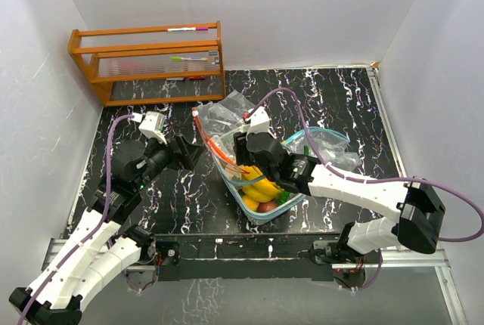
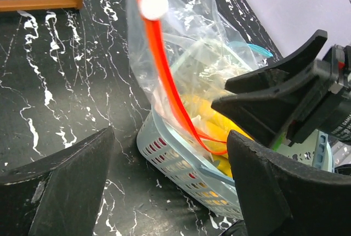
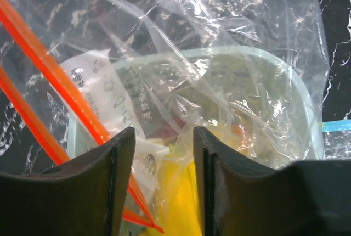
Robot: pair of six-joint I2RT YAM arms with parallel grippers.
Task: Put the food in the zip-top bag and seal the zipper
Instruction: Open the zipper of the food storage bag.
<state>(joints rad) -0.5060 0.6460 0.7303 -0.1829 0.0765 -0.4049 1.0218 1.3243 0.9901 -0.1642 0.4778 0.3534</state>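
A pale teal mesh basket [image 1: 243, 194] [image 2: 175, 159] holds the food: yellow bananas [image 1: 261, 187] [image 3: 178, 192], a red round fruit [image 1: 266, 206] and a green piece [image 1: 283, 198]. The clear zip-top bag [image 1: 227, 113] [image 2: 186, 44] [image 3: 219, 27] lies crumpled over the basket's far end. Its orange zipper [image 2: 164, 71] trails down into the basket, with a white slider [image 2: 153, 5] at its top. My right gripper [image 1: 243, 160] [image 3: 162, 134] hangs over the basket, jaws apart, with bag film and a banana showing between them. My left gripper [image 1: 190, 151] [image 2: 171, 137] is open beside the basket's left wall and holds nothing.
A wooden rack [image 1: 147, 60] with markers stands at the back left. A second clear bag with a teal rim [image 1: 325, 143] lies right of the basket. White walls close the black marbled table [image 1: 181, 196] on three sides.
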